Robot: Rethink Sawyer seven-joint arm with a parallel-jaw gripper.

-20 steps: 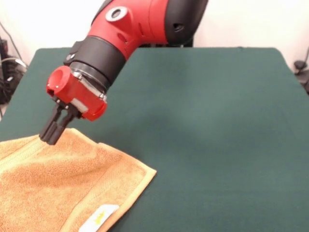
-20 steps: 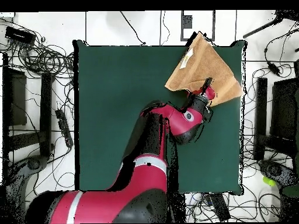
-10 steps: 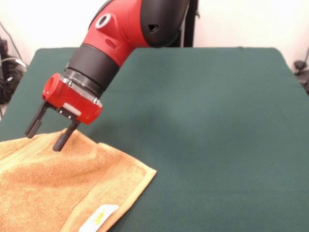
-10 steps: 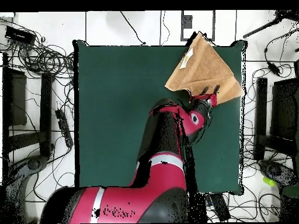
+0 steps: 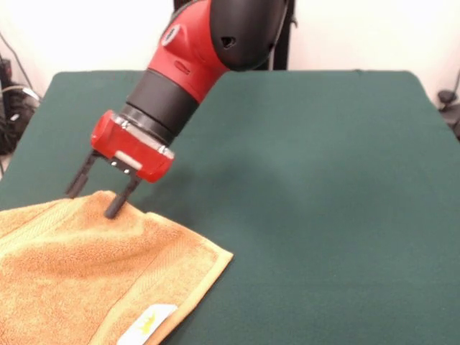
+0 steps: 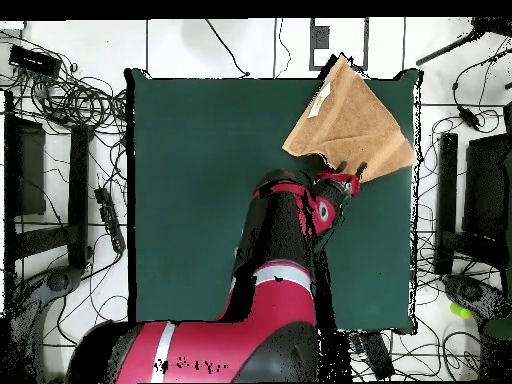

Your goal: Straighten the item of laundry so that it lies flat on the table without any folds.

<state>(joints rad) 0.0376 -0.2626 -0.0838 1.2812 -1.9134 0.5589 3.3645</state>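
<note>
Since a second ago my gripper [image 5: 95, 195] has gone from pressed together on the towel's far edge to spread wide, and it has shifted toward the middle of the bench [image 5: 323, 180]. From the front camera I see the arm coming down from the top, tilted, its red wrist block angled toward the towel [image 5: 93, 280]. One finger stands behind the far hem; the other's tip is at the raised fold, and I cannot tell if it touches. Nothing is pinched between them.

On the front camera the towel sits at the bench's near left corner, running out of frame at the left and bottom edges. It has a soft hump under the gripper, a paler hem band, and its white label [image 5: 147, 323] faces up near the bottom edge. Overhead, the towel [image 6: 345, 125] sits askew at one bench corner, a tip over the edge.
</note>
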